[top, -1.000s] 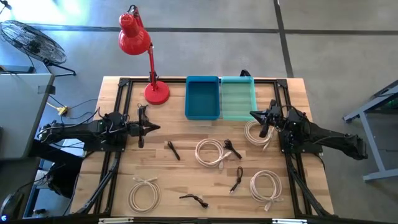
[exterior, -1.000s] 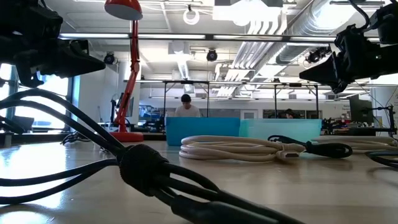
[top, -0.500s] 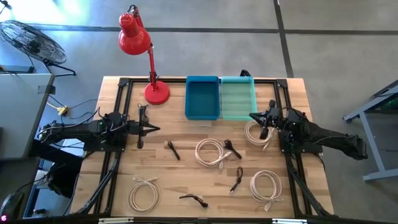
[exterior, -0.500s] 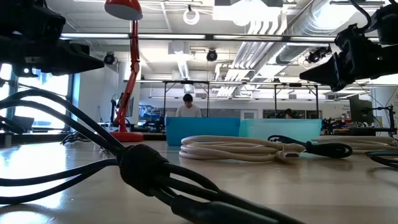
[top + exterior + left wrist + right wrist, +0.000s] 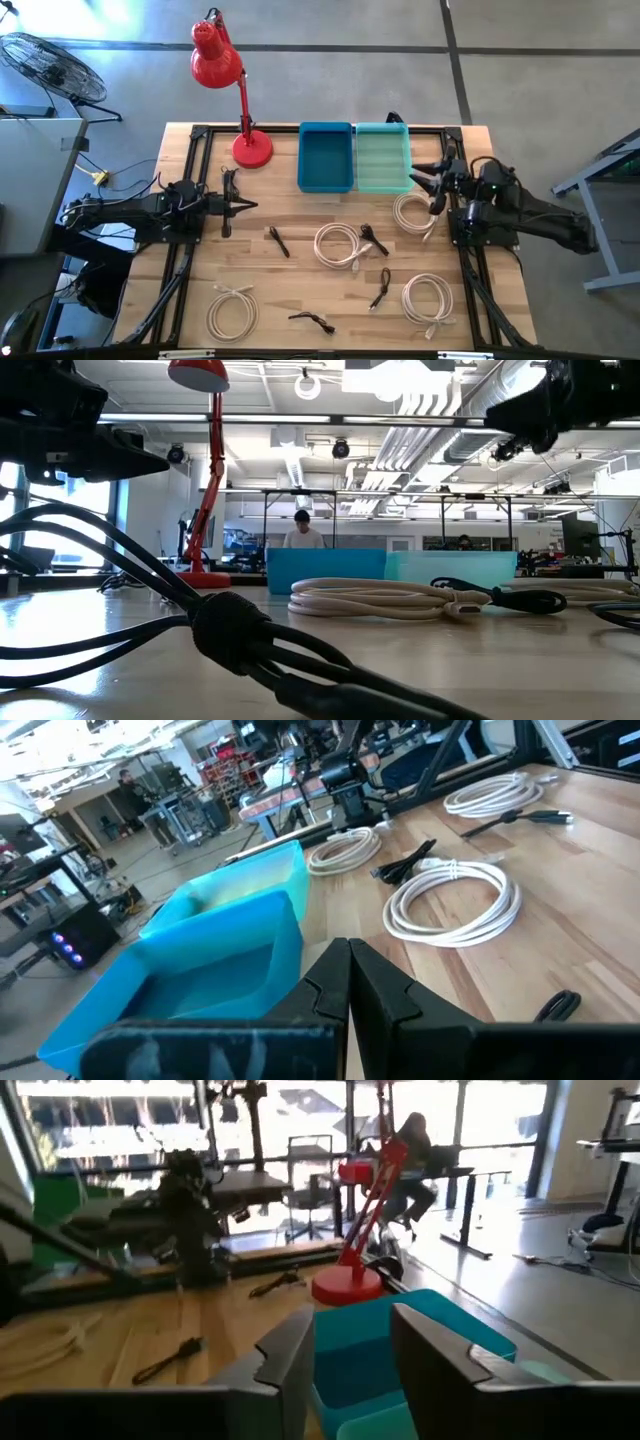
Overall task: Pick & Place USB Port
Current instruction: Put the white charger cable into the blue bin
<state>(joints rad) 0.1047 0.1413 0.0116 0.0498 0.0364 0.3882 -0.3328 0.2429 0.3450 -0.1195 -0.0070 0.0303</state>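
Note:
Several coiled white cables lie on the wooden table, one in the middle [image 5: 337,243] and one near the right arm [image 5: 413,213]. Short black USB pieces lie among them, such as one [image 5: 373,238] by the middle coil and another [image 5: 278,241] to its left. My right gripper [image 5: 425,180] hovers open above the table beside the teal bin [image 5: 383,157], level, with nothing between its fingers [image 5: 285,1365]. My left gripper [image 5: 245,207] waits shut at the table's left, also empty.
A blue bin [image 5: 326,157] stands beside the teal one at the far edge. A red desk lamp [image 5: 250,148] stands far left. More white coils [image 5: 428,298] [image 5: 232,308] and black pieces [image 5: 381,288] [image 5: 312,320] lie near the front edge.
My right gripper has risen from the table, drifted slightly toward the far edge by the teal bin, and opened its fingers. My left gripper has rolled a little about its own axis, staying in place and shut.

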